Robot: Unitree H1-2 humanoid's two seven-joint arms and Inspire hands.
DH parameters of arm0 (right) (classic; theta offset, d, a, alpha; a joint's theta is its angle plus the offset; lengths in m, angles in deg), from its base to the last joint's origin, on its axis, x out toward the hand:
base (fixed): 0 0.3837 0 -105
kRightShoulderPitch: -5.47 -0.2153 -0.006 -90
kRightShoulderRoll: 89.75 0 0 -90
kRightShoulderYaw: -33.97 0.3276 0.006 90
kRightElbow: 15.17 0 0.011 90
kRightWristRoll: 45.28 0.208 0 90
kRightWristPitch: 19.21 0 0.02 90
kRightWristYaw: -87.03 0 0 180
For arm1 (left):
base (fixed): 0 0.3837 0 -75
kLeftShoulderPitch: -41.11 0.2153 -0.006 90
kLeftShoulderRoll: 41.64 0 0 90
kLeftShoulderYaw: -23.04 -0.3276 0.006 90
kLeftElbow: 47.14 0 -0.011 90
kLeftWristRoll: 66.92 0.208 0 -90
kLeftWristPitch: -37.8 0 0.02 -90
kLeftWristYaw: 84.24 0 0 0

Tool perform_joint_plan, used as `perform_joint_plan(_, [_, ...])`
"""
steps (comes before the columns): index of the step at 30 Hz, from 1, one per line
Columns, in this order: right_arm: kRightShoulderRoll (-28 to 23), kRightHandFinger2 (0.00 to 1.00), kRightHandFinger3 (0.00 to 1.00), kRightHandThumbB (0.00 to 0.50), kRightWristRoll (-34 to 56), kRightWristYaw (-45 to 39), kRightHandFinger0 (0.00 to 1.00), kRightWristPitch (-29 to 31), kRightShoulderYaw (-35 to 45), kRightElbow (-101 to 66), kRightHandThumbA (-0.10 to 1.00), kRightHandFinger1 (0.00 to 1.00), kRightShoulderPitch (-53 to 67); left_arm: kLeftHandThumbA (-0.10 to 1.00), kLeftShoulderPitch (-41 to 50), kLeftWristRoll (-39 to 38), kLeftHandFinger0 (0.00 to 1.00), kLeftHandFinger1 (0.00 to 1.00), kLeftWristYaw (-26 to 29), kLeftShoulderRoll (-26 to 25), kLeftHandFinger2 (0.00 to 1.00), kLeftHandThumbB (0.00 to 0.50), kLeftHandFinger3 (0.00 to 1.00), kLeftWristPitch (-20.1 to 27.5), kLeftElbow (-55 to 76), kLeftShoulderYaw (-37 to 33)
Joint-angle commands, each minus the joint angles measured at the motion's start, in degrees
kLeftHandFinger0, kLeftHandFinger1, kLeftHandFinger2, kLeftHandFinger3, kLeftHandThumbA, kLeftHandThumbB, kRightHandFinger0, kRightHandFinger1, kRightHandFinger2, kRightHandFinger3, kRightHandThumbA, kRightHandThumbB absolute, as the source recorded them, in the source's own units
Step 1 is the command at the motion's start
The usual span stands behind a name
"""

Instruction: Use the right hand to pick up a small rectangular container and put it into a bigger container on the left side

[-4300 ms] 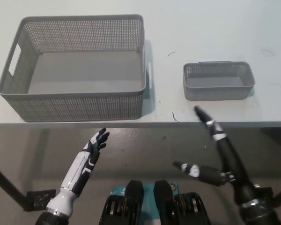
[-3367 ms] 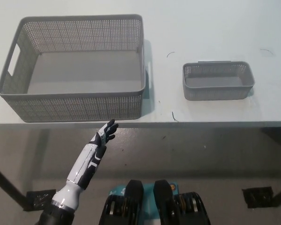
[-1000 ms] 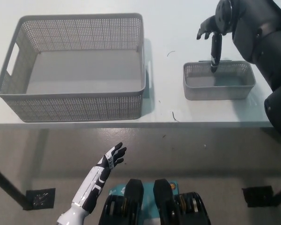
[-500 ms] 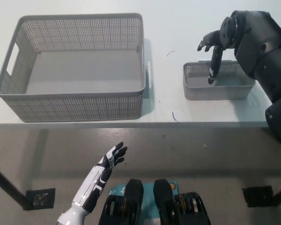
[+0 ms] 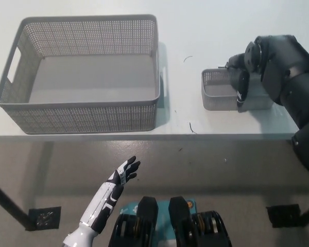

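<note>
The big basket (image 5: pixel 82 77) sits on the white table (image 5: pixel 206 31), well to the left of the right hand's fingers and far above the left hand's. It is grey, perforated, empty, with a slot handle in its left wall.

The left hand (image 5: pixel 122 175) hangs below the table edge at the lower left, its fingers (image 5: pixel 133 165) spread and straight, holding nothing, pointing up and to the right.

A few small dark marks lie on the table between the two baskets, left of the right hand's fingers.

The small basket (image 5: pixel 216 92) stands on the table at the right, well apart from the big one. Its left part and the right part of its near wall show; some of the rest is hidden behind the right hand and arm.

The right hand (image 5: pixel 241 82) is down over the small basket, its dark fingers (image 5: pixel 241 95) reaching across the basket's middle toward the near wall. They are not clamped on the wall; whether they are resting against it cannot be told.
</note>
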Motion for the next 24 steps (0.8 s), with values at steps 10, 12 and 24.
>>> perform_joint_plan(10, [-1.25, 1.0, 1.0, 0.313, 1.26, 19.68, 0.75, -2.29, 3.25, 0.14, 0.51, 0.91, 3.19, 1.0, -1.45, -0.01, 1.0, 1.0, -0.29, -0.4, 1.0, 0.376, 1.0, 2.46, 0.24, 0.17])
perform_joint_plan(12, [-1.71, 0.8, 1.0, 0.207, -0.88, 27.7, 0.57, 1.43, 1.95, -0.3, 0.17, 0.68, 4.01, 1.0, -1.41, 0.75, 1.0, 1.0, 0.01, -0.49, 1.0, 0.368, 1.0, 2.55, 0.45, 0.18])
perform_joint_plan(24, [-4.22, 0.39, 0.29, 0.22, 3.23, 41.68, 0.02, 11.88, 7.74, -1.93, -0.1, 0.19, -1.41, 1.0, -2.44, 1.46, 1.0, 1.0, 0.32, -0.73, 1.0, 0.368, 1.0, 2.08, 0.35, 0.53])
